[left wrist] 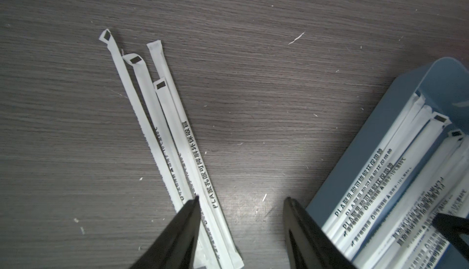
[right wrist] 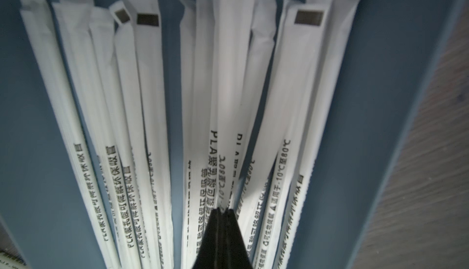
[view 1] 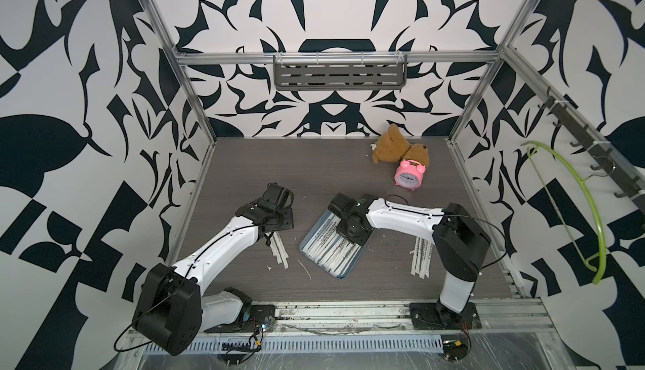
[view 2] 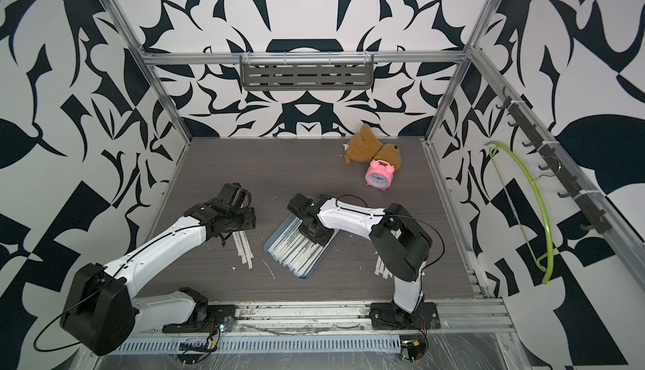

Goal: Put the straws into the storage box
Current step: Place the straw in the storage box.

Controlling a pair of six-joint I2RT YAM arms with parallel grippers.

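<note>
Overlapping straws (left wrist: 177,140) may be pinched together by the half-spread, empty left gripper (left wrist: 241,199); those in the storage box (right wrist: 380,102) may be dragged out by the closed right gripper (right wrist: 223,210).

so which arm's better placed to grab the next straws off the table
Left. The left gripper hangs open right over the loose straws beside the storage box, while the right gripper is shut, down among the packed straws inside it.
</note>
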